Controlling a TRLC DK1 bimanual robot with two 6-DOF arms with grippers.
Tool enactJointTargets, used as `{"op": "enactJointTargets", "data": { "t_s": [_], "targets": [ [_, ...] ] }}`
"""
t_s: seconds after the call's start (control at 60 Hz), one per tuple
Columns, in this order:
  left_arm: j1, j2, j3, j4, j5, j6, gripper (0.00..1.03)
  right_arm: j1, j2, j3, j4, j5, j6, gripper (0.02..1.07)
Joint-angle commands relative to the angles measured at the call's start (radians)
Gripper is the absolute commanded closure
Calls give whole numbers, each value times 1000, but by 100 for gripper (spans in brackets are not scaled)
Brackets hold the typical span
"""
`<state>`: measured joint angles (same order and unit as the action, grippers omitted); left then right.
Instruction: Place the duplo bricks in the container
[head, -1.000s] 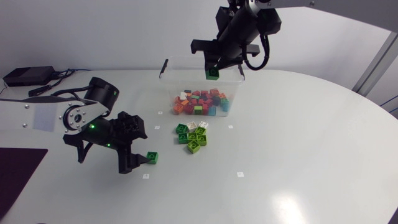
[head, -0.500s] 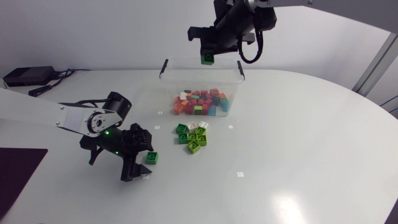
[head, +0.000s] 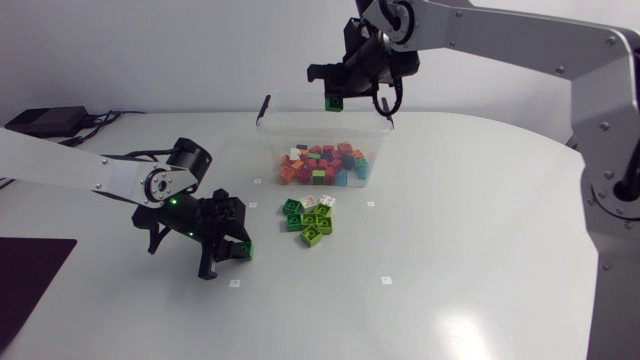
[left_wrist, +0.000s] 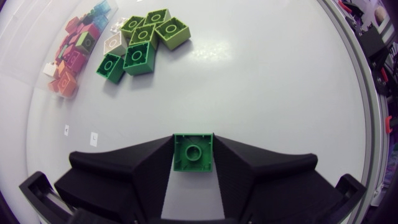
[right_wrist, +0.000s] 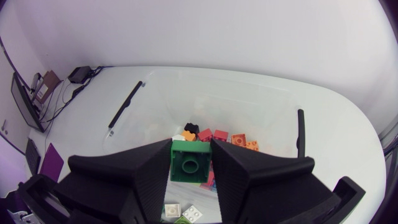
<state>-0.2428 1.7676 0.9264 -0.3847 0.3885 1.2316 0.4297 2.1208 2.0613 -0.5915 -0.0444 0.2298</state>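
Presently: right claw (head: 337, 99) clamped on a dark green duplo brick (right_wrist: 190, 161), high over the clear container (head: 382, 150), near its front rim; risk: dropped from there, the brick may clip the rim or bounce out. Left claw (left_wrist: 193, 155) closed onto a lone green brick (left_wrist: 193, 151) on the surface (head: 480, 250); a shallow grip may slip in lifting. Container holds mixed red, orange, green and white bricks; loose green-and-white cluster (head: 310, 219) lies just outside.
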Motion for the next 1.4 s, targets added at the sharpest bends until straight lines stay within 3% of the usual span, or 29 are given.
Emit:
{"op": "enactJointTargets", "data": {
  "t_s": [0.0,0.1,0.217,0.383,0.733,1.117,1.383],
  "targets": [
    [19,-31,23,-29,6,23,74,-11,64,53,18,5,-18,71],
    [30,-76,31,-51,9,22,74,-11,100,89,16,32,-27,63],
    [36,-114,42,-75,10,22,74,-14,139,134,7,58,-38,37],
    [50,-163,95,-111,36,-9,74,-14,120,134,-7,81,-44,14],
    [43,-163,318,-91,130,-265,74,-9,-121,-171,99,90,-70,12],
    [28,1,526,161,139,-626,73,24,-348,-500,193,77,-115,12],
    [2,135,655,210,118,-715,73,50,-415,-687,271,23,-147,12]
  ]
}}
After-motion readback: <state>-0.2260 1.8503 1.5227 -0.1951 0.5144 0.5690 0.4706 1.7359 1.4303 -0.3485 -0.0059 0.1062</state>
